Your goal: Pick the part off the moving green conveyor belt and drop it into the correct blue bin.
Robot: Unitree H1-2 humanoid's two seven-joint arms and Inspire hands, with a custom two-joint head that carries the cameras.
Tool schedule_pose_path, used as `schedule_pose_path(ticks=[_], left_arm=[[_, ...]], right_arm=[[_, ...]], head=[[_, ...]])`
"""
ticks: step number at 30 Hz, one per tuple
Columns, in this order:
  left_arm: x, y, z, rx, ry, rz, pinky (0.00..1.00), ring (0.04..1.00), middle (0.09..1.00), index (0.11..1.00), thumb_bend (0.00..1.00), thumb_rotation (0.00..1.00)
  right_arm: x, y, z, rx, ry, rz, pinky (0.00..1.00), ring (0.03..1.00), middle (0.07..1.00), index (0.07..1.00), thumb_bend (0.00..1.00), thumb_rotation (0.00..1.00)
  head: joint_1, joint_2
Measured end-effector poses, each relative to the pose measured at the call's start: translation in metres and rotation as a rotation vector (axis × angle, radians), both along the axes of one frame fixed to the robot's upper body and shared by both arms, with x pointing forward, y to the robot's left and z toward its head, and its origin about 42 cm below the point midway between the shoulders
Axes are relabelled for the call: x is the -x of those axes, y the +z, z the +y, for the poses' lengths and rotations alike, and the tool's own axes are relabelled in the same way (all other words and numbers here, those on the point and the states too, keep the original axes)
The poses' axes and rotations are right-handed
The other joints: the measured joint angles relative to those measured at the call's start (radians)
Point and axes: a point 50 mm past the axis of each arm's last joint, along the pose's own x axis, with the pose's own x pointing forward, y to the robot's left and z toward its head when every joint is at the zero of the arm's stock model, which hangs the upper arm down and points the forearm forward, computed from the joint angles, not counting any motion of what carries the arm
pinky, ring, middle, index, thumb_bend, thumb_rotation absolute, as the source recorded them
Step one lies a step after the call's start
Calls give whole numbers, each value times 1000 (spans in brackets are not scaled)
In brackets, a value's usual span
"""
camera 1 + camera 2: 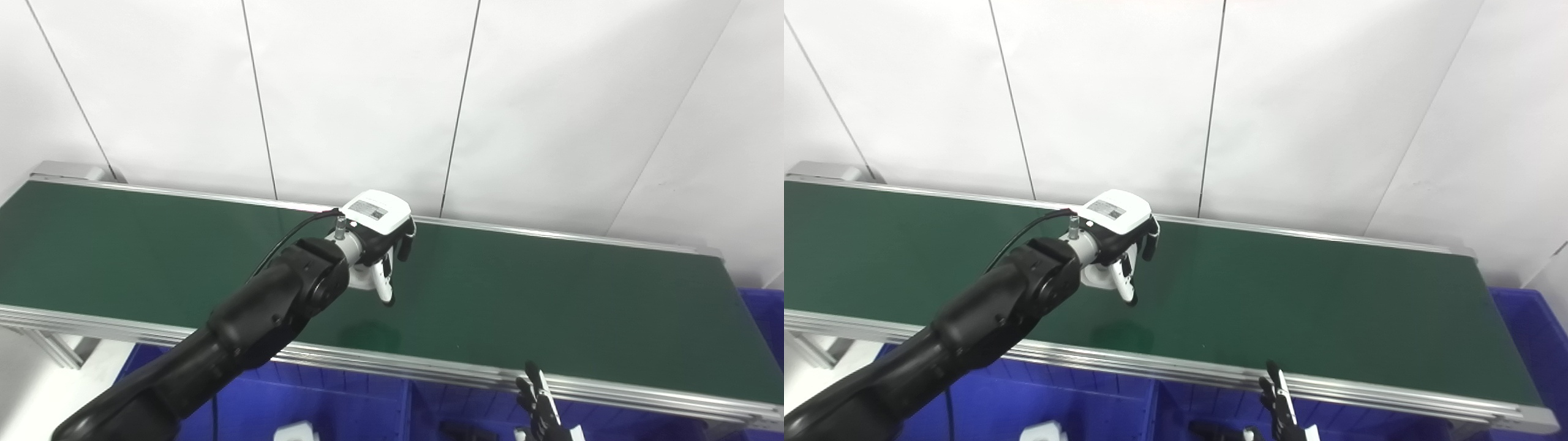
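The green conveyor belt (551, 294) runs across the view, and no loose part lies on it. My left hand (381, 242), white-backed with black fingers, hangs a little above the belt's middle and casts a shadow (367, 335) near the front rail. Its fingers curl down around a white rounded part (365, 280) tucked under the palm. At the bottom edge, in front of the belt, only the fingers of my right hand (539, 407) show. They point up, spread apart, with nothing in them. Blue bins (349, 398) sit below the front rail.
A white piece (297, 432) lies in the left bin and a dark piece (465, 432) in the bin beside it. Another blue bin (765, 318) stands past the belt's right end. Aluminium rails (612, 383) edge the belt, with a white panel wall behind.
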Motion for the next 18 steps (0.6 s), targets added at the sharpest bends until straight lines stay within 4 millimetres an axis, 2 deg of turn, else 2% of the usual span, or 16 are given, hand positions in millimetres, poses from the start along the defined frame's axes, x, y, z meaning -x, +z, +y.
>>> schedule_pose_path(ticks=[1, 2, 5, 6, 8, 10, 14, 18], left_arm=[[8, -1, 1, 1, -10, 13, 232, 297, 443, 492, 522, 0], [16, -4, 3, -2, -16, 30, 251, 316, 426, 507, 519, 0], [40, -16, 7, -4, -35, 70, 219, 276, 402, 501, 519, 0], [47, -21, 8, -1, -38, 82, 215, 273, 400, 500, 519, 0], [57, -31, 10, 3, -42, 109, 213, 271, 397, 500, 517, 0], [70, -38, 15, 2, -30, 122, 186, 241, 416, 491, 520, 0], [95, -51, 25, -9, 10, 164, 141, 197, 416, 483, 520, 0], [115, -71, 39, -3, 62, 222, 102, 157, 427, 481, 521, 0]], right_arm=[[-1, 2, 0, -1, 4, -5, 942, 963, 1000, 1000, 850, 905], [-2, 4, -1, -3, 8, -9, 943, 963, 1000, 1000, 849, 903], [-5, 11, -3, -10, 11, -17, 946, 959, 1000, 1000, 844, 911], [-5, 13, -5, -6, 11, -21, 944, 956, 1000, 1000, 835, 910], [-7, 17, -9, 0, 14, -34, 946, 954, 1000, 998, 802, 897], [-9, 21, -12, 2, 17, -42, 941, 953, 1000, 999, 778, 895], [-12, 27, -21, 14, 11, -49, 928, 941, 997, 994, 766, 894], [-13, 26, -26, 22, 16, -38, 929, 947, 999, 993, 771, 884]], head=[[8, 6], [8, 6], [34, 43], [34, 43], [66, 87], [83, 101], [109, 88], [115, 92]])
